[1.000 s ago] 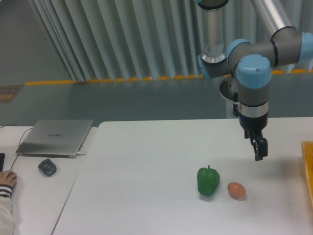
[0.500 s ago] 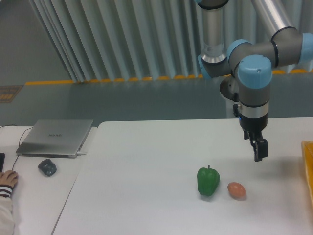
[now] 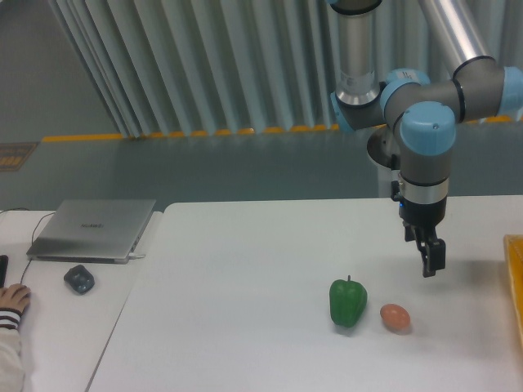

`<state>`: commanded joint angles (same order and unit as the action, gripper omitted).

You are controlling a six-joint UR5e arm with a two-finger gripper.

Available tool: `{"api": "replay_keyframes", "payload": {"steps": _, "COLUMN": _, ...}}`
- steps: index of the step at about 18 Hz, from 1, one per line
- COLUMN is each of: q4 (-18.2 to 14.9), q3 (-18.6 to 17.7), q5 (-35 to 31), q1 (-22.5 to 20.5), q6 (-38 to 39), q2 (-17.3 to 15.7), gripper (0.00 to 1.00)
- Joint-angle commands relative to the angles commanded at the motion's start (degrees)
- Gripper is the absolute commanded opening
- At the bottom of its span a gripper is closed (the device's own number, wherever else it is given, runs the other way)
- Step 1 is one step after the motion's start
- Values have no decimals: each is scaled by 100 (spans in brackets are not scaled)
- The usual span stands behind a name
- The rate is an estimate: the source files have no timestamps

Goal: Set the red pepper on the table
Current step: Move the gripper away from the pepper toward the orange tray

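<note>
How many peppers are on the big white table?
1: a green pepper near the middle of the table, left of a small orange egg-shaped thing. No red pepper shows; it may be out of view.

Gripper hangs above white table, apart from green pepper and orange-brown egg-shaped object.

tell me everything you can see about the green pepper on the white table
The green pepper is a glossy, blocky bell pepper with a short thin stem pointing up. It stands upright on the white table, right of the middle and fairly near the front edge. A small orange-brown egg-shaped thing lies just to its right, apart from it. The pincer hangs in the air up and to the right, not touching it.
</note>
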<state>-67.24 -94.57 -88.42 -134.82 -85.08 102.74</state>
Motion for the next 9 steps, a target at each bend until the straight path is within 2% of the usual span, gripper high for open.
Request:
{"api": "replay_keyframes", "payload": {"steps": 3, "q4": 0, "q3": 298, "q5": 0, "q1": -254, "q6": -131, "q2": 35, "gripper": 100}}
{"api": "replay_keyframes", "payload": {"steps": 5, "q4": 18, "q3": 474, "q5": -44, "q1": -509, "q6": -883, "q2": 157, "gripper": 100}}
{"api": "replay_keyframes", "payload": {"steps": 7, "q4": 61, "q3": 501, "q5": -70, "q1": -650, "q6": -1343, "q2": 193, "gripper": 100}}
{"api": "replay_keyframes", "payload": {"steps": 9, "q4": 289, "q3": 501, "q5": -79, "q1": -703, "q6": -1502, "q2": 254, "gripper": 100}}
